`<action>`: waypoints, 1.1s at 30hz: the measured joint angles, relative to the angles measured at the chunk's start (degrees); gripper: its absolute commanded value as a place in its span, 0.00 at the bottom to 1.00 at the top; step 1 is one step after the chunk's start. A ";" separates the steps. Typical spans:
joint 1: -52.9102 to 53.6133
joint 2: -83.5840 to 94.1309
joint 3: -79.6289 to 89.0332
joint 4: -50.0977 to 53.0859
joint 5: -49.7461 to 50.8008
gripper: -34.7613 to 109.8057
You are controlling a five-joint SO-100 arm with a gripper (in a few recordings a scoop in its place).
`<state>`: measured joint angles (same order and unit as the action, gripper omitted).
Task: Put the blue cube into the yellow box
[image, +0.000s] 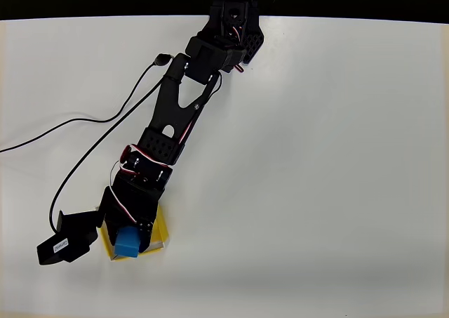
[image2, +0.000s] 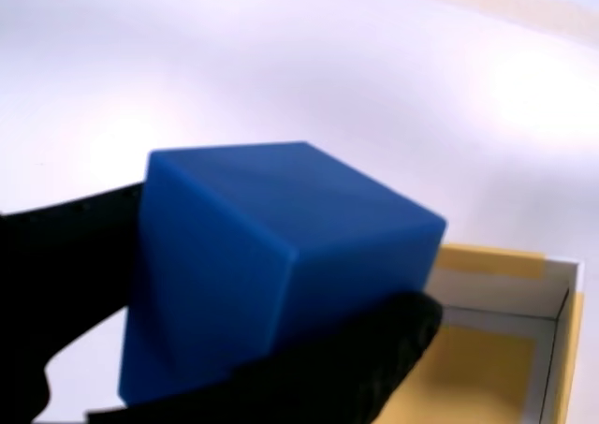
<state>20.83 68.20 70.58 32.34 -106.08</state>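
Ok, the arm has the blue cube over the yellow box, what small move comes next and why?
Probably lower slightly, then open. The gripper is shut on the blue cube, which in the overhead view sits over the yellow box; the wrist view shows the box floor just beyond it.

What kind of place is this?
Probably a robot test bench: a bare white table, a black arm with exposed wiring, its end effector holding a blue cube over a yellow box.
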 measured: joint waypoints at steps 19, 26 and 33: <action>2.20 -11.60 -0.44 -0.09 2.90 0.38; 4.48 -13.10 -0.44 -1.93 3.96 0.48; 5.63 -13.10 -0.44 -5.54 3.60 0.50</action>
<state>26.46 55.11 70.14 26.81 -102.48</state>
